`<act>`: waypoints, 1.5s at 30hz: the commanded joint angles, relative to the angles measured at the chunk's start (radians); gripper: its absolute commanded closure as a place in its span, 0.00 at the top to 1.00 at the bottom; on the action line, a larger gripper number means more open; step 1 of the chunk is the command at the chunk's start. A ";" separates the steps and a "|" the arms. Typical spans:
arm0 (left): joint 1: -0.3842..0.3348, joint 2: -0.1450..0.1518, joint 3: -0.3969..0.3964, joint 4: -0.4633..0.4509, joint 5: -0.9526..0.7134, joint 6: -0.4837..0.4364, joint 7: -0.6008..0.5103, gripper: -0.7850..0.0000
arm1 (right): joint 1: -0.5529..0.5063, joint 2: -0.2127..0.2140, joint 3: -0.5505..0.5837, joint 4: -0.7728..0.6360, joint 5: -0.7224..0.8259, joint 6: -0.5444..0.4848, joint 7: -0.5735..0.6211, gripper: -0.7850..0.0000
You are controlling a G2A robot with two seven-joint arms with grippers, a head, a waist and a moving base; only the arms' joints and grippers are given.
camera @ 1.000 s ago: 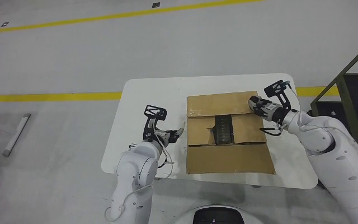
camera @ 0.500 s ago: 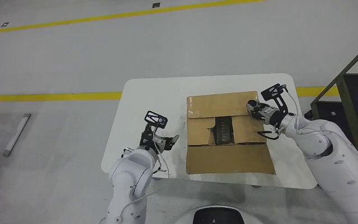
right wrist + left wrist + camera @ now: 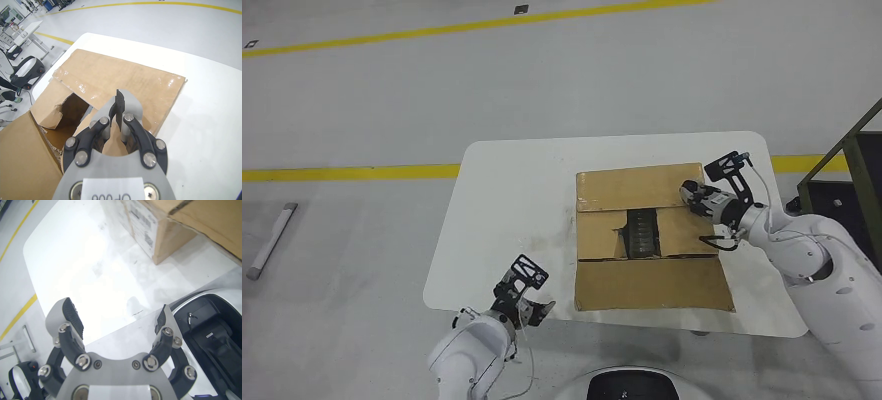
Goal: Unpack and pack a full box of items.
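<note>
A brown cardboard box (image 3: 652, 270) stands on the right half of the white table (image 3: 512, 190). Its flaps are partly folded back, and dark items (image 3: 642, 232) show in the gap at the middle. My right gripper (image 3: 689, 192) hovers over the box's right side by the far flap, its pads pressed together with nothing seen between them. From the right wrist, the shut gripper (image 3: 118, 102) sits above the flaps (image 3: 122, 75) beside the torn opening (image 3: 73, 109). My left gripper (image 3: 534, 306) is open at the table's near left edge, well apart from the box. The left wrist view has the open gripper (image 3: 117, 315) over bare tabletop (image 3: 75, 266), with the box corner (image 3: 166, 237) beyond.
Bare tabletop lies left of the box. A green metal frame (image 3: 842, 160) stands off the table's right end. A grey tube (image 3: 270, 238) lies on the floor at far left. Yellow floor lines (image 3: 342, 172) run past the table. Other tables and robot bases (image 3: 26, 70) stand in the room.
My left arm has pulled back from beside the box to the table's near left edge. My right gripper has crept slightly inward over the box.
</note>
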 commanded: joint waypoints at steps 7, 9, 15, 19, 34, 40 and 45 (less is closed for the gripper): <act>-0.036 0.009 0.077 0.010 -0.016 -0.046 0.058 1.00 | -0.005 0.001 -0.006 -0.010 -0.005 0.005 -0.004 0.00; -0.057 0.011 0.092 0.018 -0.008 -0.040 0.067 1.00 | -0.006 0.002 -0.006 -0.014 -0.005 0.007 -0.005 0.00; -0.122 0.014 0.106 0.032 -0.024 0.007 0.118 1.00 | -0.011 0.006 0.004 -0.041 -0.010 -0.006 -0.005 0.00; -0.183 0.014 0.116 0.064 -0.045 0.043 0.130 1.00 | -0.006 0.010 0.032 -0.068 -0.004 -0.003 -0.005 0.00; -0.388 -0.002 0.208 0.292 -0.011 0.318 0.099 1.00 | 0.019 0.037 0.222 -0.162 -0.062 0.043 -0.050 0.00; -0.415 -0.004 0.219 0.333 -0.015 0.369 0.079 1.00 | -0.053 0.031 0.156 -0.211 -0.104 0.076 -0.091 0.00; -0.420 -0.003 0.217 0.343 -0.021 0.376 0.079 1.00 | -0.079 0.015 0.025 -0.216 -0.244 0.157 -0.195 0.00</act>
